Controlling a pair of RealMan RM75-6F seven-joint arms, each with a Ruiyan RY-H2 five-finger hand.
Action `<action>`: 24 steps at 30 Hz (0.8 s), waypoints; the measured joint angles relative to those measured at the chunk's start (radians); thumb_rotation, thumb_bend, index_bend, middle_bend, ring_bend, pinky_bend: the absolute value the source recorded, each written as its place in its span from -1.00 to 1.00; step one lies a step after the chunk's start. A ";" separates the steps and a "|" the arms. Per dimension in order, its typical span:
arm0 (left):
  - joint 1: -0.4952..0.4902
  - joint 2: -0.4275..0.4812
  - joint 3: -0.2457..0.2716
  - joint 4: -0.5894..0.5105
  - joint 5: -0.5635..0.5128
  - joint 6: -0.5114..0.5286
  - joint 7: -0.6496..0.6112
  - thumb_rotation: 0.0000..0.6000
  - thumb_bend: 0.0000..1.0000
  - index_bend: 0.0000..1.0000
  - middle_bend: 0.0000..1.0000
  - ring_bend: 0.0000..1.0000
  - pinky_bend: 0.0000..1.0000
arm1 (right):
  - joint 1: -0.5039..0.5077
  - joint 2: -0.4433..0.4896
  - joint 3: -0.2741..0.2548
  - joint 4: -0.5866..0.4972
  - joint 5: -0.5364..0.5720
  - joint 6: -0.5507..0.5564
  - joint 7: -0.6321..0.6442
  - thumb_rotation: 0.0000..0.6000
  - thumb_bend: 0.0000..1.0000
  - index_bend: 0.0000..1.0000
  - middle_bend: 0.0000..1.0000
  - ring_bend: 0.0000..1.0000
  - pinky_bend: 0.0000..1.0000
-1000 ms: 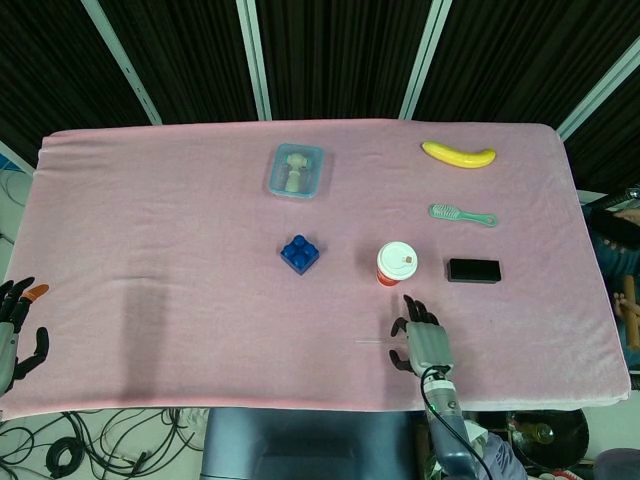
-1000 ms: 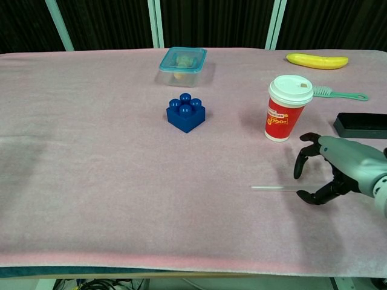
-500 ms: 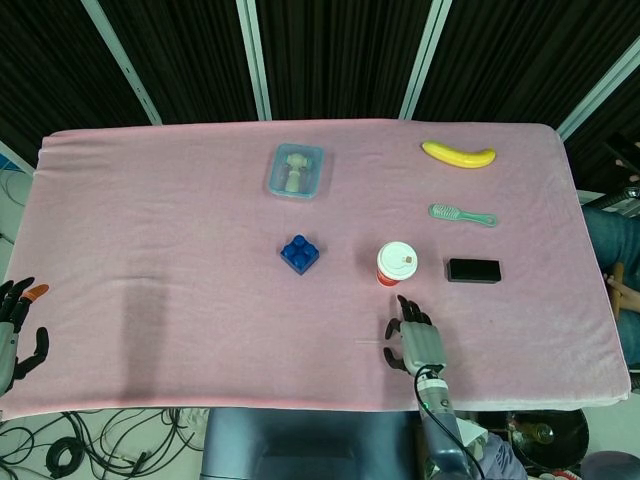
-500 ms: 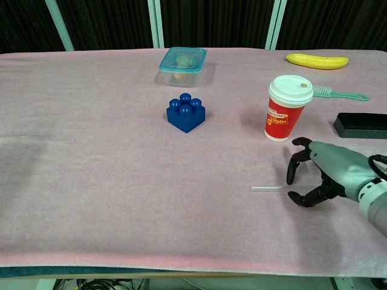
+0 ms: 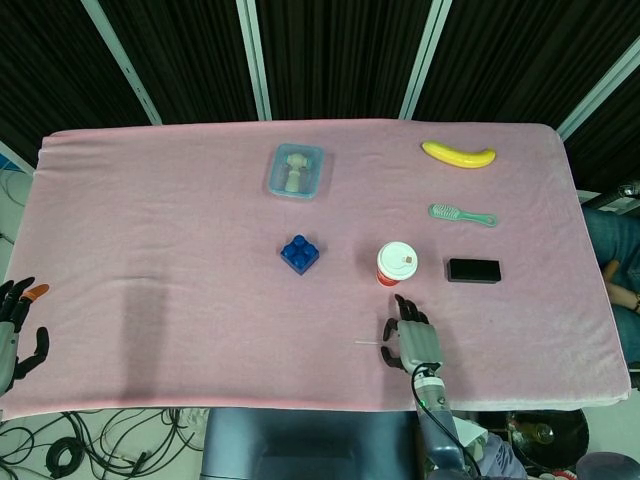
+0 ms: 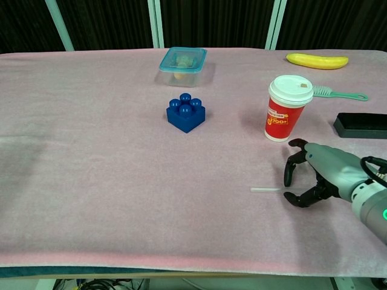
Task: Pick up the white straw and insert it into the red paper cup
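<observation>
The white straw (image 6: 266, 190) lies flat on the pink cloth (image 6: 109, 181), in front of the red paper cup (image 6: 286, 109) and a little to its left, well apart from it; the cup stands upright with its white lid on. The right hand (image 6: 320, 179) is at the straw's middle part, with the fingers (image 6: 290, 171) curved above and the thumb below, parted around that part; they grasp nothing yet, and I cannot tell if a fingertip already touches the straw. Compared with one second ago, this hand has moved to the left, toward the straw, and its opening has become narrower (the straw itself has not moved); so I judge the pinch is about to begin, and the lifting and inserting are still to do. The straw is thin and lies low on soft cloth, so it may roll or slip away from the fingertips. The left hand (image 5: 14, 325) is far to the left of the cup, at the cloth's edge, with fingers apart and empty. Further from the cup are a blue block (image 6: 185, 112), a black box (image 6: 361, 125), a green brush (image 6: 338, 93), a banana (image 6: 317, 60) and a lidded container (image 6: 182, 63).
</observation>
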 measured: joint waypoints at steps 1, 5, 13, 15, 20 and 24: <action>0.000 0.000 0.000 0.000 0.000 0.000 0.000 1.00 0.16 -0.62 -0.82 -0.95 -1.00 | -0.001 0.000 0.000 -0.001 -0.001 -0.001 0.001 1.00 -0.40 0.16 -1.00 -1.00 -0.69; 0.000 0.000 0.000 -0.001 -0.002 -0.002 0.002 1.00 0.16 -0.62 -0.82 -0.95 -1.00 | -0.003 0.001 0.001 -0.004 -0.004 -0.007 0.001 1.00 -0.39 0.19 -1.00 -1.00 -0.69; 0.000 0.002 0.000 -0.003 -0.004 -0.003 0.002 1.00 0.16 -0.62 -0.82 -0.95 -1.00 | -0.005 0.017 0.003 -0.029 -0.016 -0.013 0.004 1.00 -0.35 0.20 -1.00 -1.00 -0.69; 0.000 0.003 0.000 -0.003 -0.005 -0.003 0.001 1.00 0.16 -0.62 -0.82 -0.95 -1.00 | -0.007 0.031 0.004 -0.048 -0.021 -0.013 0.007 1.00 -0.35 0.20 -1.00 -1.00 -0.69; 0.001 0.005 0.000 -0.005 -0.006 -0.003 -0.001 1.00 0.16 -0.62 -0.82 -0.95 -1.00 | -0.016 0.101 0.007 -0.127 -0.033 -0.008 0.013 1.00 -0.34 0.20 -1.00 -1.00 -0.69; 0.000 0.004 0.000 -0.005 -0.005 -0.003 0.001 1.00 0.16 -0.62 -0.82 -0.95 -1.00 | -0.029 0.196 0.009 -0.211 -0.037 -0.003 0.021 1.00 -0.33 0.20 -1.00 -1.00 -0.69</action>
